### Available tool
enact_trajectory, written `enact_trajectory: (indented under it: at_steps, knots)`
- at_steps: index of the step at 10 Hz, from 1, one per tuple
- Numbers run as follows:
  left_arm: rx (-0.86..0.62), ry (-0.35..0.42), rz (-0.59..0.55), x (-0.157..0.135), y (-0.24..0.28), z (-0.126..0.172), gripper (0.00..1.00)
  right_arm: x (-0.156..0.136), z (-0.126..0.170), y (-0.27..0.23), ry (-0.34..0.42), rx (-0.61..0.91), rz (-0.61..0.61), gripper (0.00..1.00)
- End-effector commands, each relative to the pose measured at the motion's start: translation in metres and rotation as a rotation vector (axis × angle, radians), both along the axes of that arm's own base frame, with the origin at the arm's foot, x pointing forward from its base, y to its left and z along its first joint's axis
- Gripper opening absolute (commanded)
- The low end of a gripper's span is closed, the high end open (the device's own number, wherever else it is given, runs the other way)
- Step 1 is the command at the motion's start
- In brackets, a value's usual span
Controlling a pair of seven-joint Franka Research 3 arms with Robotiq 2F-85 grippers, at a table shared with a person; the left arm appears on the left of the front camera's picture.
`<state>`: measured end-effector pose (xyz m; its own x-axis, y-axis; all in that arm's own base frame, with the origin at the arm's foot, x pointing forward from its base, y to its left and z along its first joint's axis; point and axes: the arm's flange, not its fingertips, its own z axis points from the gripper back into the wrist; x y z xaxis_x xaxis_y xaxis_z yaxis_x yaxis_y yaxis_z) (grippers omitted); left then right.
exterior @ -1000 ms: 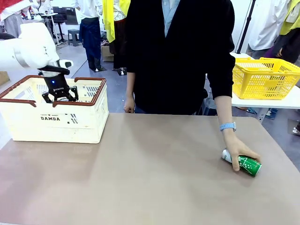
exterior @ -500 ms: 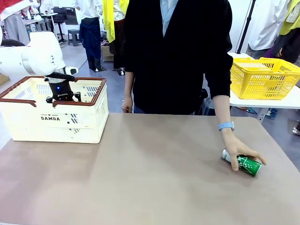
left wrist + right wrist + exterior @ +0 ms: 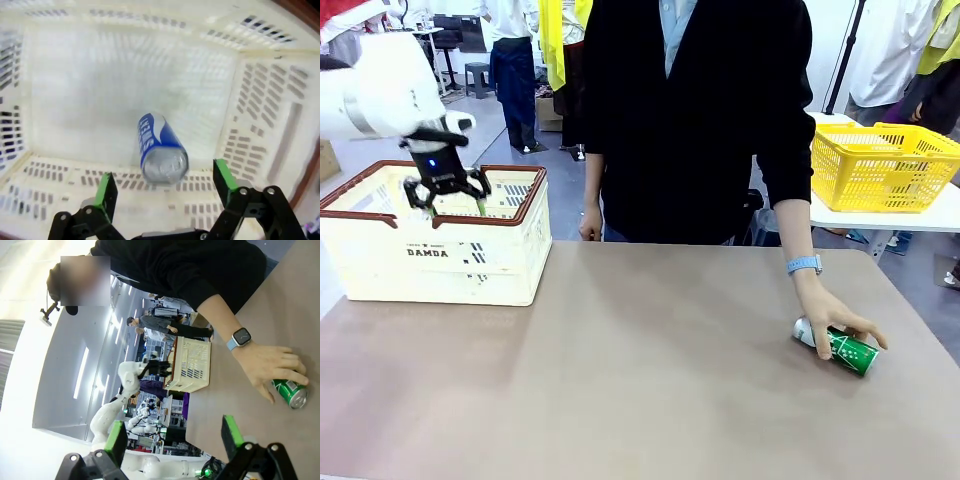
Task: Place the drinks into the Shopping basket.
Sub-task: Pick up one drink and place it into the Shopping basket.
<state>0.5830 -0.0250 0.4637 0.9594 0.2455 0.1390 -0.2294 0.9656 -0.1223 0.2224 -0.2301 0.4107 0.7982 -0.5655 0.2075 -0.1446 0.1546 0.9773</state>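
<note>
Drinks, two to count: a blue can point(image 3: 161, 150) inside the Shopping basket point(image 3: 440, 265), silver top facing up, and a green can point(image 3: 848, 351) lying on its side on the table point(image 3: 640, 400), far to the right of the basket. One person's hand point(image 3: 835, 318) rests on the green can and covers part of it. Left gripper point(image 3: 448, 197) hangs over the basket, jaws wide apart above the blue can, clear of it, fingertips dipping behind the brown rim. Right gripper point(image 3: 172, 437) stands spread too, holding nothing. One yellow mesh basket point(image 3: 885, 165) sits beyond the table, far right. Whether the blue can rests flat on the basket floor is hard to tell.
</note>
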Motion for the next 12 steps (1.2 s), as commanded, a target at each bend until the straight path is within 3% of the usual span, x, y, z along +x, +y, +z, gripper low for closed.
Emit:
enact_trajectory:
  at_steps: [1,3,4,5,6,8,9,10,12]
  knots:
    - [-0.096,-0.101,0.038,-0.066,0.021,0.070,1.00,0.003,0.006,0.000,-0.010,0.012,-0.008,1.00]
    - [-0.283,-0.062,-0.028,-0.143,0.048,0.114,1.00,0.003,0.006,0.000,-0.010,0.012,-0.008,1.00]
    - [-0.393,-0.027,-0.116,-0.186,0.062,0.116,1.00,0.003,0.006,0.000,-0.010,0.012,-0.008,1.00]
    - [-0.521,0.014,-0.227,-0.228,0.079,0.100,1.00,0.003,0.006,0.000,-0.010,0.012,-0.008,1.00]
    - [-0.624,0.055,-0.256,-0.253,0.094,0.074,1.00,0.003,0.006,0.000,-0.010,0.012,-0.008,1.00]
    - [-0.855,0.013,-0.279,-0.280,0.119,0.013,1.00,0.003,0.006,0.000,-0.010,0.012,-0.008,1.00]
    - [-0.963,-0.045,-0.352,-0.283,0.128,-0.015,1.00,0.003,0.006,0.000,-0.010,0.012,-0.008,1.00]
    - [-0.770,0.001,-0.307,-0.287,0.103,0.038,1.00,0.003,0.006,0.000,-0.010,0.012,-0.008,1.00]
    - [-0.770,0.001,-0.307,-0.287,0.103,0.038,1.00,0.003,0.006,0.000,-0.010,0.012,-0.008,1.00]
